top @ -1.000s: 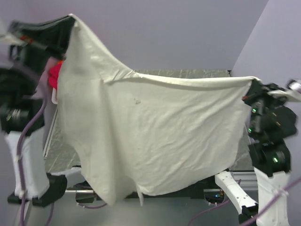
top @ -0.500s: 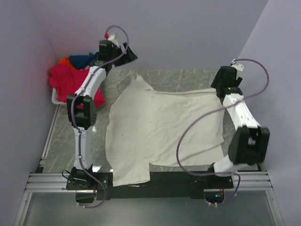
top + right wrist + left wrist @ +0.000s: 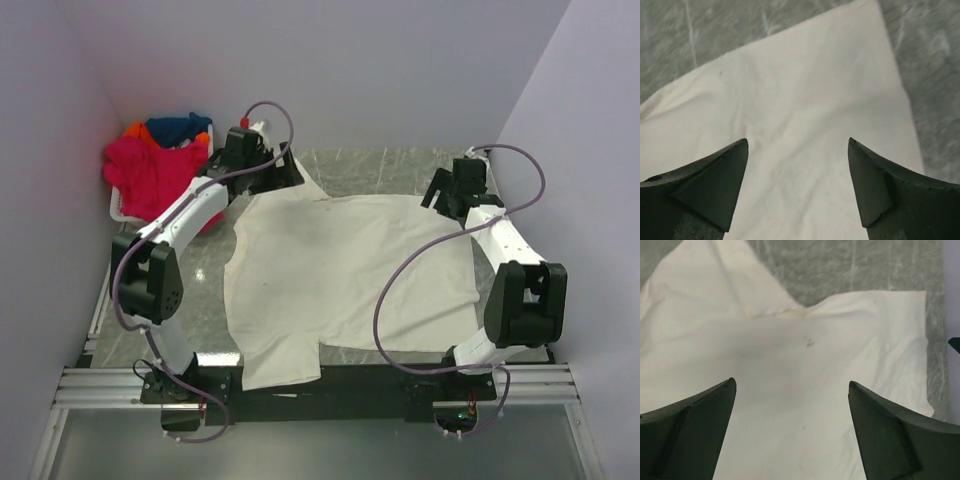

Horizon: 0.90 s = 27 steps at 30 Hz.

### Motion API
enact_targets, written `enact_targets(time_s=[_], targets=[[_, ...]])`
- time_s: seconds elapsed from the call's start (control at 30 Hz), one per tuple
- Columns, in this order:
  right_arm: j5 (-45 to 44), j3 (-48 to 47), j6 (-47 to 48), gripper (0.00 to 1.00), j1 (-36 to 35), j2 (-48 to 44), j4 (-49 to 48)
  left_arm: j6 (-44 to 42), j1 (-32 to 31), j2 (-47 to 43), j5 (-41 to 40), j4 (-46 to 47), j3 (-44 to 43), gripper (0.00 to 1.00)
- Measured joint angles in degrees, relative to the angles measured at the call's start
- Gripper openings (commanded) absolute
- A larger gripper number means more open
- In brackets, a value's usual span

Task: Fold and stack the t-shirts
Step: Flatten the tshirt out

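Observation:
The large cream t-shirt lies spread flat on the table, one sleeve hanging over the near edge. In the left wrist view the same cream t-shirt shows a sleeve pointing up and left. My left gripper hovers over its far left corner, and the left gripper is open with nothing between the fingers. Above the far right corner, my right gripper hangs clear of the cream t-shirt; the right gripper is open and empty. Magenta, dark blue and orange t-shirts are piled at the back left.
The coloured pile sits in a white basket against the left wall. Grey marble table shows beyond the shirt and to its left and right. Purple walls close in behind and on both sides. Cables loop from both arms.
A second ago both grippers held the cream t-shirt stretched up in the air. They have since opened, the shirt has dropped flat on the table, and both arms have come lower over its far edge.

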<state>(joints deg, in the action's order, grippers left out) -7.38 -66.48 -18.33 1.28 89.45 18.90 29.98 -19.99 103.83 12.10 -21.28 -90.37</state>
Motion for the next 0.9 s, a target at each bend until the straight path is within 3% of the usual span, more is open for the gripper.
enact_targets(time_s=[0.33, 0.9], targets=[[8.17, 8.15, -5.49, 0.83, -3.08, 0.15, 2.93, 2.64, 1.38, -3.69, -5.99, -4.0, 17.62, 1.0], [10.01, 8.59, -6.54, 0.83, -3.08, 8.68, 3.58, 3.96, 2.82, 4.59, -6.54, -0.87, 18.91, 0.99]])
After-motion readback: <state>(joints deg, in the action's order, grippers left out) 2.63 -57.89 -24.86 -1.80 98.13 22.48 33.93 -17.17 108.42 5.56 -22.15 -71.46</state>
